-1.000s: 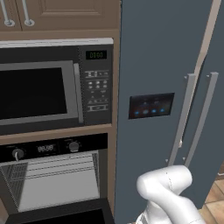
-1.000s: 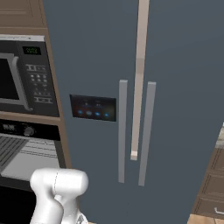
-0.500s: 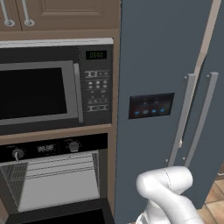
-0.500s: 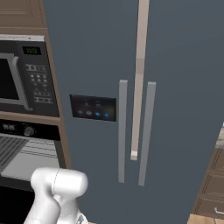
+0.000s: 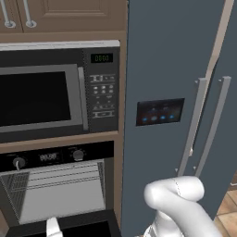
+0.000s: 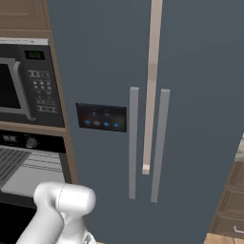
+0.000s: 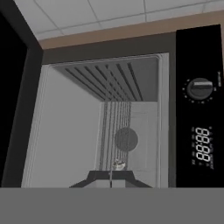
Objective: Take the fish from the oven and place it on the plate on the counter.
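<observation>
the oven (image 5: 60,190) is seen with its door open in the left base view, low on the left, directly under the silver-framed microwave (image 5: 55,92). its grey interior and wire racks are exposed. two knobs and a small digital display are carried on the black control strip above the cavity. a tall blue-grey refrigerator (image 5: 180,92) with two vertical bar handles and a dark dispenser panel (image 5: 159,111) is set just to the right of the oven column. wooden upper cabinets (image 5: 65,11) are mounted above the microwave. the white arm (image 5: 178,203) is seen rising at the lower right of that view and at the lower left of the right base view.

in the hand view, which is rolled to one side, the oven cavity is faced head-on. the jaws are closed, with the dark fingertips (image 7: 109,177) brought together at the bottom of that view, in front of the cavity opening. nothing can be seen gripped between them.

a small pale item (image 7: 118,165), possibly the fish, is seen deep inside the oven, lying on the rack just beyond the fingertips; it is too small to be identified with certainty.
</observation>
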Controlling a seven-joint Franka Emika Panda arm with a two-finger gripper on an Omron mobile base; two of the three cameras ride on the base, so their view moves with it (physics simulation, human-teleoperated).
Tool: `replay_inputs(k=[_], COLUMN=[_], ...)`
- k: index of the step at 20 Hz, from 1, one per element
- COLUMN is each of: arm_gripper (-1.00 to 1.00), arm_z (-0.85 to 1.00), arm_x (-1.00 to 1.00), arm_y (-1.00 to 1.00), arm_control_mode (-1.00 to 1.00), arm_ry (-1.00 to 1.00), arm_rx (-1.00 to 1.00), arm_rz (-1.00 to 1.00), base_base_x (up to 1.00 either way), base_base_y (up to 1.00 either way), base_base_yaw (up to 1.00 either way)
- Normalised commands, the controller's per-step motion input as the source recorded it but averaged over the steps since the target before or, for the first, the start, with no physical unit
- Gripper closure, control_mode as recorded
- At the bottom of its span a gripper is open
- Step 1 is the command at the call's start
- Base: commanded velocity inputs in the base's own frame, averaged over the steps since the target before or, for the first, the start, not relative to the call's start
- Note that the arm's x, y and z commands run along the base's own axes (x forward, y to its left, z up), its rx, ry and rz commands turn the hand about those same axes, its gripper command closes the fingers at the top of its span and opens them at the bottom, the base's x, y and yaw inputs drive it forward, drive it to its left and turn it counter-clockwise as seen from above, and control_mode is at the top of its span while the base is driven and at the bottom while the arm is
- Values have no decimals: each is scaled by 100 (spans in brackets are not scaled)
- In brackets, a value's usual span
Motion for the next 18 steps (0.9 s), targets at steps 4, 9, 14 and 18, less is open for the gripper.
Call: replay_inputs(k=[4,9,14,18], arm_gripper=[100,100,-100,-100], arm_z=[-18,-28,-45,-49], arm_x=[32,60,54,56], arm_y=[0,3,40,36], arm_control_mode=[-100,-100,-100,-100], arm_ry=[0,0,-4,-5], arm_rx=[0,0,-2,-3], arm_rz=[0,0,-4,-9], base_base_x=[0,0,0,0], base_base_y=[0,0,0,0], base_base_yaw=[0,0,0,0])
